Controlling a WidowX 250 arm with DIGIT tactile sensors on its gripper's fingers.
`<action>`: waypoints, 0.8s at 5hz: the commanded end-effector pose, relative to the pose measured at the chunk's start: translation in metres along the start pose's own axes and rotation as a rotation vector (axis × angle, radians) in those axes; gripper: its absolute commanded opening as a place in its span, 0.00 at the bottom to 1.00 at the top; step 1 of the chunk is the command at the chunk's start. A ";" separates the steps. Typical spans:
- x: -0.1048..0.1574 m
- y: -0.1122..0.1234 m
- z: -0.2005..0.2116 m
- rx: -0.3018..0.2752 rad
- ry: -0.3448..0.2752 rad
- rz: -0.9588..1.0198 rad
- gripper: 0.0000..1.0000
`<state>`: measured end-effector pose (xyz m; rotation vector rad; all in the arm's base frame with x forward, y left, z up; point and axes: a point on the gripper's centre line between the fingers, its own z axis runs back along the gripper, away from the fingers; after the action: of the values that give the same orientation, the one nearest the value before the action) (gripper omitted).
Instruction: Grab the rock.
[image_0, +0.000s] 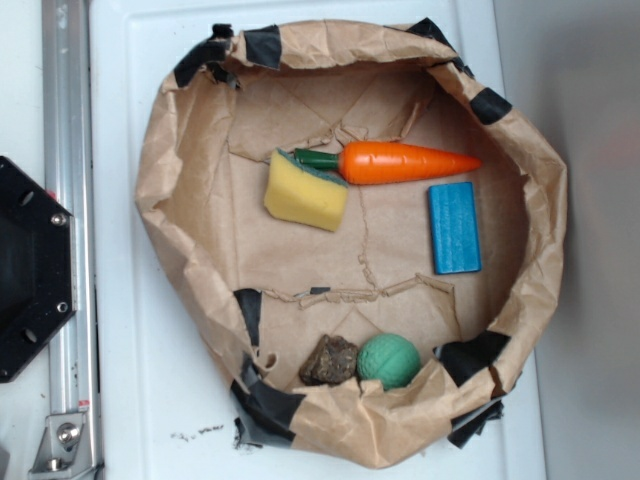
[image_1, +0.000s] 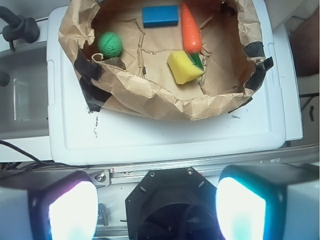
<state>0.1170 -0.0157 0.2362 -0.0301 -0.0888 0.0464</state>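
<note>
White tabletop (image_0: 130, 400), paper-walled bin (image_0: 170, 150) | rock (image_0: 329, 361) touching green ball (image_0: 389, 360) | my gripper (image_1: 157, 205) spread apart, empty | approach pending; I must descend beside the wall.

We see a crumpled brown paper basin (image_0: 160, 200), its rolled rim patched with strips of black tape (image_0: 268, 405), resting on a white plastic surface (image_0: 120, 400). Inside it, an orange toy carrot (image_0: 405, 163) with a green top lies on its side, the green end touching a yellow sponge (image_0: 303, 192) backed in green. A blue rectangular block (image_0: 455, 227) lies apart from the carrot, nearer the opposite wall from the sponge. A round textured green ball (image_0: 388, 361) sits against the paper wall. Beside the white surface runs a metal rail (image_0: 68, 120) carrying a black octagonal mount (image_0: 25, 270).
</note>
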 end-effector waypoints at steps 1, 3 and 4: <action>0.000 0.000 0.000 0.000 0.000 0.000 1.00; 0.067 0.002 -0.042 -0.042 -0.031 0.190 1.00; 0.084 0.007 -0.068 -0.093 -0.050 0.365 1.00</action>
<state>0.2028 -0.0164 0.1670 -0.1377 -0.0989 0.3741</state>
